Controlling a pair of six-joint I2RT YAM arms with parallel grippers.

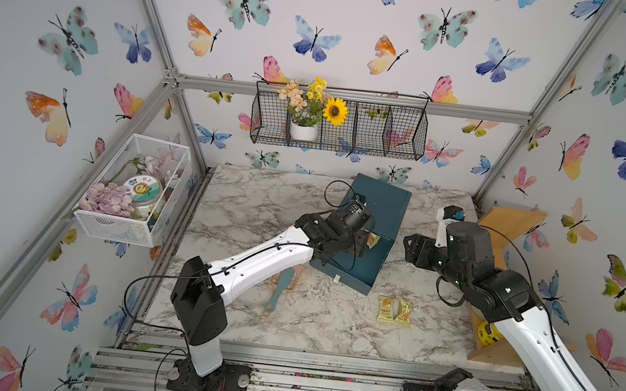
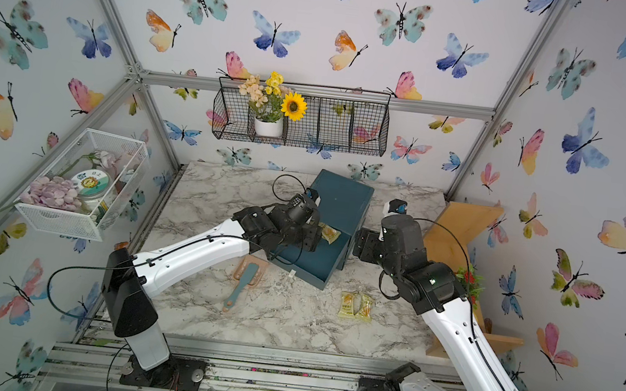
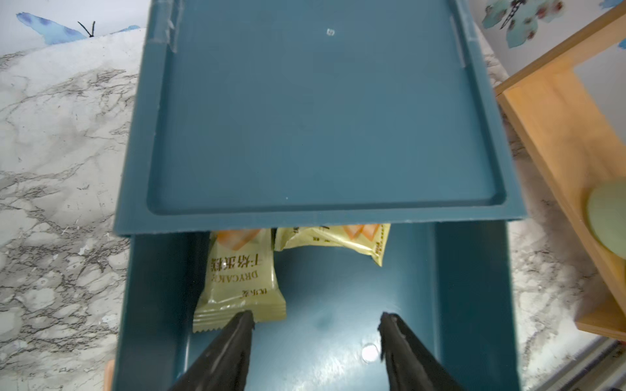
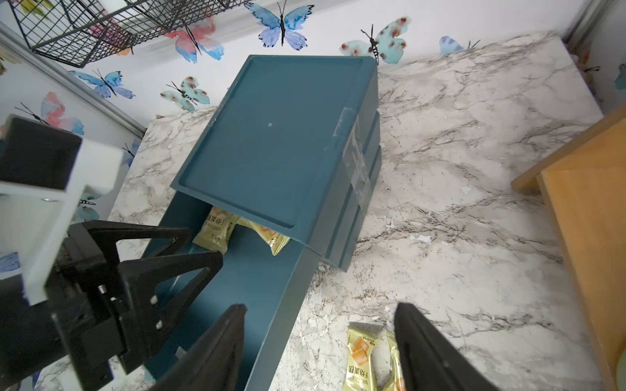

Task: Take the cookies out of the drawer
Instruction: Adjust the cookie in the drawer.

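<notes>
You are working partway through taking the cookies (image 4: 216, 230) out: two packets (image 1: 394, 311) are already lying on the surface (image 1: 262, 206) beside the drawer (image 3: 474, 287), and two more are sitting at its back, where the teal cabinet (image 3: 321, 118) is overhanging them. Your left pincer (image 3: 317, 318) is reaching into the drawer, jaws well apart and holding nothing, one fingertip at the crimped end of the nearer packet (image 3: 238, 277). Your right pincer (image 4: 320, 307) is hovering wide open and empty above the pair outside. The nearer packet is lying flat, print up, its long axis running along the drawer's depth and its crimped end pointing at you. The second packet (image 3: 333, 237) is lying crosswise, half hidden. Next you are probably shifting sideways to straddle the nearer packet across its narrow width, then closing and drawing it out.
</notes>
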